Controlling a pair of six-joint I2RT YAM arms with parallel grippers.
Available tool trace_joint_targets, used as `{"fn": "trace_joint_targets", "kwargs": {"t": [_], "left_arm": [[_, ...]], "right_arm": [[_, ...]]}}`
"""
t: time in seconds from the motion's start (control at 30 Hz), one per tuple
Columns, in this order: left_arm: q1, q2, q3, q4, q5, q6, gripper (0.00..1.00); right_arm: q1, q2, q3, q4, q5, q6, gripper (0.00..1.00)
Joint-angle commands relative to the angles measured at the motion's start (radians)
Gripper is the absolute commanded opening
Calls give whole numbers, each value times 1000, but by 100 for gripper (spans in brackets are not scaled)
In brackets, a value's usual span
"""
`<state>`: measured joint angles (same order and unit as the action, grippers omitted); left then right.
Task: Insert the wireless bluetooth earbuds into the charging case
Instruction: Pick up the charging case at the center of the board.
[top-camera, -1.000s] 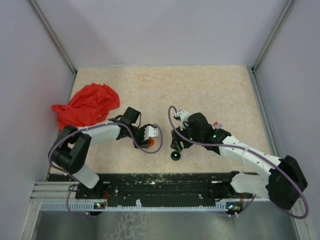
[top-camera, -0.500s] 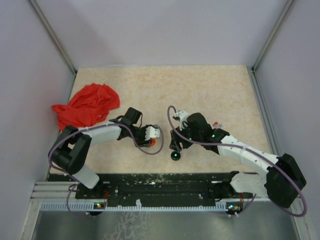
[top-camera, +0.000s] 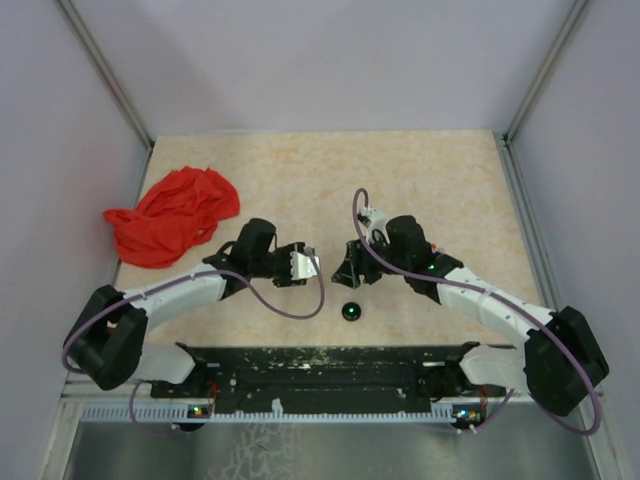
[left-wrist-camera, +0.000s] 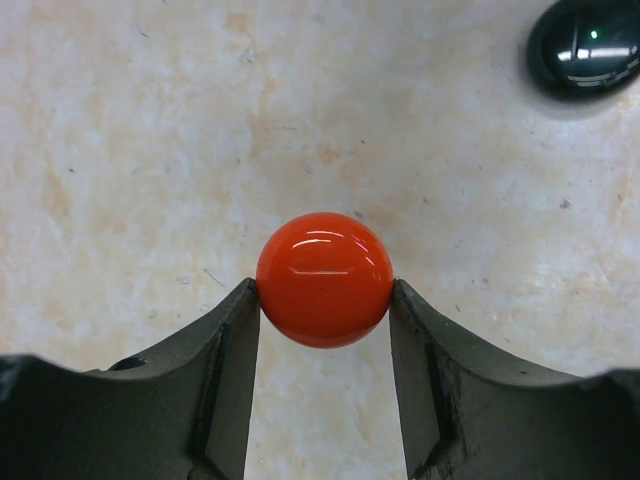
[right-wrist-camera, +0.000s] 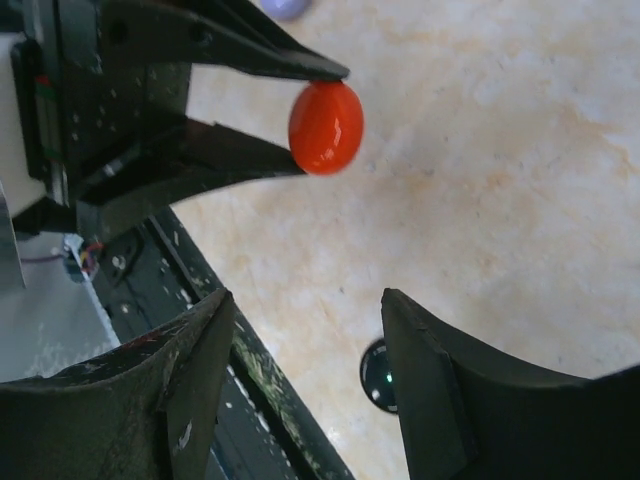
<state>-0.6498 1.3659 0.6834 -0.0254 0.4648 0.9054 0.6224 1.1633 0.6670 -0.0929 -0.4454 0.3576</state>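
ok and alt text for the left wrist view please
The left gripper pinches a glossy red earbud between its two dark jaws, over a mottled beige table. A shiny black earbud with a small green light lies apart at the top right corner.

Am counting two arms, the left arm (top-camera: 180, 290) and the right arm (top-camera: 490, 305), and two grippers, the left gripper (left-wrist-camera: 325, 290) and the right gripper (right-wrist-camera: 305, 296). Am seeing two earbuds: one red earbud (left-wrist-camera: 323, 279), one black earbud (top-camera: 351, 311). One red cloth (top-camera: 175, 212) is lying on one table (top-camera: 420, 180). One pale purple bit (right-wrist-camera: 285, 6) is peeking in, too cut off to name.
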Motion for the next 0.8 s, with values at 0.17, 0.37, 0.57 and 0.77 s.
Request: {"fn": "trace_joint_targets", "kwargs": {"t": [0.17,0.37,0.57,0.77], "left_arm": [[-91,-80,-32,198,-83,-143,28],[-123,-119,-41,231,-92,-174,28],[-130,-139,-43,237,-89,-188,28],[-135,-136,-45,239,-87,-187,28]], "right_arm": [[-4,49,-71,432,-39,174,59],[-4,110,-111,611,-27,265,56],[-3,147,-130,678,-33,294,54],[-3,156,-149,752,-56,316,47]]}}
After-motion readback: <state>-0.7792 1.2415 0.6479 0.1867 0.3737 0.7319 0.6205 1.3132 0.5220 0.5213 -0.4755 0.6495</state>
